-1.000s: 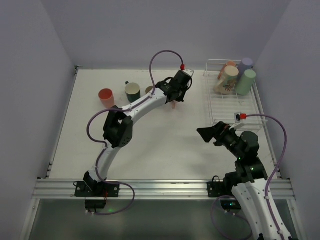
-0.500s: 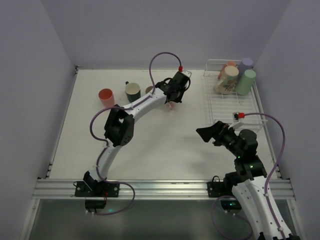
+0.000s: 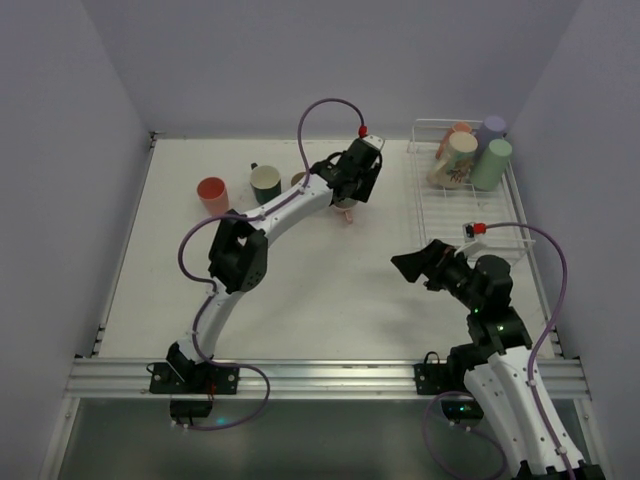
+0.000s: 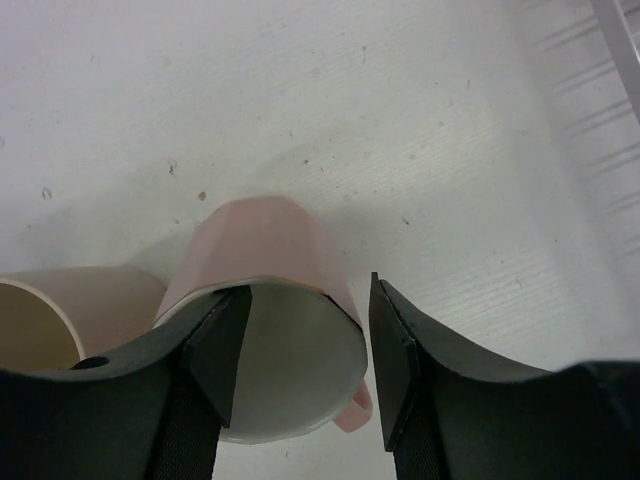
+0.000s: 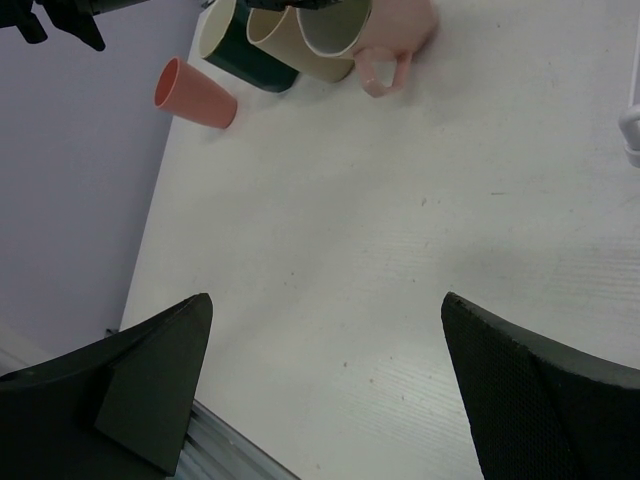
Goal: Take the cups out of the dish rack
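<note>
A pink mug (image 4: 270, 255) stands upright on the table beside a tan cup (image 4: 90, 300). My left gripper (image 4: 310, 290) is open over its rim, one finger inside the mug and the other outside, a gap away from the wall. From above, the left gripper (image 3: 348, 195) covers most of the pink mug (image 3: 347, 212). The dish rack (image 3: 470, 222) at the right holds a cream cup (image 3: 455, 160), a light green one (image 3: 492, 164), a lavender one (image 3: 490, 128) and a salmon one (image 3: 459, 129). My right gripper (image 3: 408, 265) hangs open over bare table, holding nothing.
A dark green mug (image 3: 266, 184) and a red cup (image 3: 212, 193) stand left of the tan cup (image 3: 299, 180). The right wrist view shows the same group at its top edge: the pink mug (image 5: 395, 30), tan cup (image 5: 290, 45), green mug (image 5: 245, 60) and red cup (image 5: 195, 95).
The left jaws have parted from the pink mug's wall, which they pinched before. The right arm has barely shifted.
</note>
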